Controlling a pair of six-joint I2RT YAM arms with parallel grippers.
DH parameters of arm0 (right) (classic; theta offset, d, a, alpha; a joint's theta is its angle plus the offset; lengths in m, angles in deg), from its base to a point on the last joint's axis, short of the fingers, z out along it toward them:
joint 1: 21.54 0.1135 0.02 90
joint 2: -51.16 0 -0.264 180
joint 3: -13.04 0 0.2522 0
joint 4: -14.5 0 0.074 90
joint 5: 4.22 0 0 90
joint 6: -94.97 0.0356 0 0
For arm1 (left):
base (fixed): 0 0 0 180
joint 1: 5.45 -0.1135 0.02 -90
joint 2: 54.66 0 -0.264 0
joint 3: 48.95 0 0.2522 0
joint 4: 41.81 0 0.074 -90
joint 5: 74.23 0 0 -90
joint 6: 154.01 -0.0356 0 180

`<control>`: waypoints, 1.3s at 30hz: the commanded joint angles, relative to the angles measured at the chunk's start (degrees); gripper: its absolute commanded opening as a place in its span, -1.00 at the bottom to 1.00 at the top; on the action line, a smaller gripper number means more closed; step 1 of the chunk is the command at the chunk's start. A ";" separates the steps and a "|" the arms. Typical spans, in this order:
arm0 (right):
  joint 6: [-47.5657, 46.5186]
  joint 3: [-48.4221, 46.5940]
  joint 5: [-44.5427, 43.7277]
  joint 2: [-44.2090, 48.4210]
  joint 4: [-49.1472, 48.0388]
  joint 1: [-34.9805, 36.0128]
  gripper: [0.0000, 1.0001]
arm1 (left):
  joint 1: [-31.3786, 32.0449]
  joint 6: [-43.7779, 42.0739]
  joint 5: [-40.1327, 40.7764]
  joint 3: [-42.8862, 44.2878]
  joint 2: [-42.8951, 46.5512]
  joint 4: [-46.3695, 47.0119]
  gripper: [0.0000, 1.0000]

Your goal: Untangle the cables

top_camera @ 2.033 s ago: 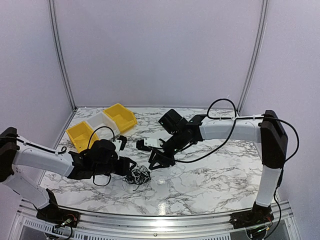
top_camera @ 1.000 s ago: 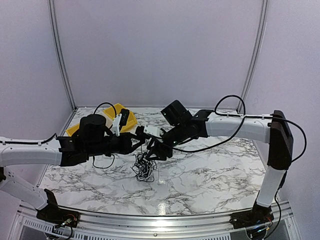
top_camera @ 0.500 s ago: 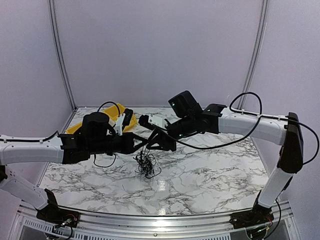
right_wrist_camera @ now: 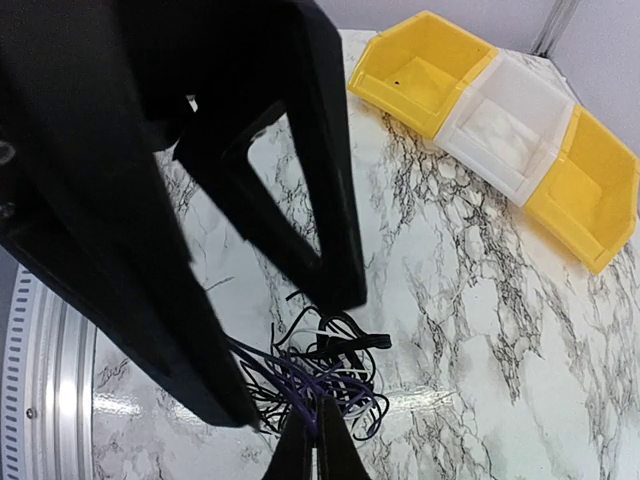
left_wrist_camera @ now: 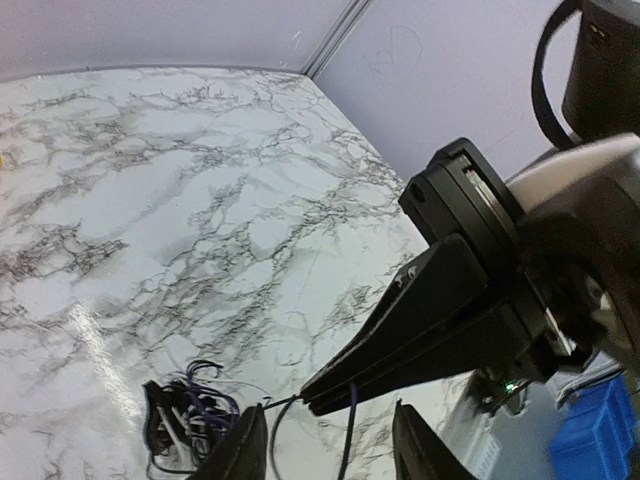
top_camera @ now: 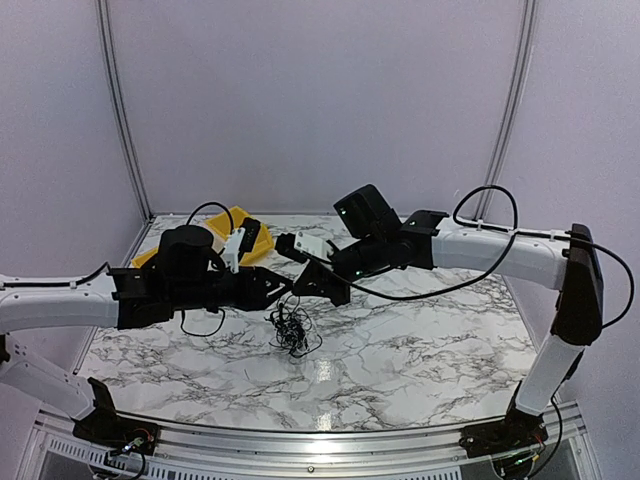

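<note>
The two arms are meeting over the left-middle of the marble table (top_camera: 440, 345), their tips almost touching. The right gripper (left_wrist_camera: 316, 394) is pinching its fingers fully together, and a couple of thin strands are running out of that closed tip, so it is gripping the cables (top_camera: 292, 330) by a few wires. The left gripper (left_wrist_camera: 322, 448) is standing with its jaws apart. A strand is passing through the gap between its fingers (left_wrist_camera: 243, 452) without being clamped, so it is holding nothing.

The cables are hanging as a small dark, curly clump at 6 o'clock from the two tips in the overhead view, with some purple showing among the black. Thin lines are rising from the clump to the right gripper. The bulk is lying down at the tabletop, though I cannot tell how much of it is resting there.

At about 10 o'clock from the clump, near the far left corner, a yellow bin (right_wrist_camera: 425, 75), a white bin (right_wrist_camera: 505, 120) and another yellow bin (right_wrist_camera: 582, 195) are sitting side by side in a touching row.
</note>
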 commanded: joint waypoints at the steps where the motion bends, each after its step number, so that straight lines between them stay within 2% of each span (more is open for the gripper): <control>1: 0.29 -1.60 0.48 1.21 0.33 -0.02 -1.00 | 0.76 -2.98 6.81 -5.73 6.19 0.01 0.11; 6: 1.87 -4.18 2.98 0.88 1.45 -0.13 -1.00 | 3.03 -4.73 10.86 -10.46 6.52 3.12 0.21; 11: 3.65 -8.90 6.18 -0.56 3.63 -0.11 -1.00 | 4.33 -6.06 14.27 -15.63 3.24 15.42 0.22; 17: 5.09 -12.16 7.47 -0.51 5.22 -0.12 -1.00 | 4.36 -13.39 19.92 -13.26 -6.50 25.57 0.26; 21: 5.18 -13.46 8.51 -0.32 6.25 -0.12 -1.00 | 4.34 -16.65 23.16 -12.59 -12.73 36.00 0.26; 24: 5.44 -15.60 9.25 -0.69 6.81 -0.11 -1.00 | 4.33 -17.54 22.26 -11.09 -19.66 41.90 0.17; 28: 4.79 -24.92 10.91 -2.90 11.02 -0.11 -1.00 | 4.33 -15.68 21.33 -8.60 -27.32 46.05 0.00; 32: 3.51 -29.58 11.41 -1.14 10.59 -0.18 -1.00 | 4.28 -13.44 19.88 -7.96 -31.58 49.65 -0.26; 39: 0.67 -42.06 12.61 -1.41 12.91 -2.94 -1.00 | 4.34 -9.11 19.25 -9.74 -34.07 51.65 -0.32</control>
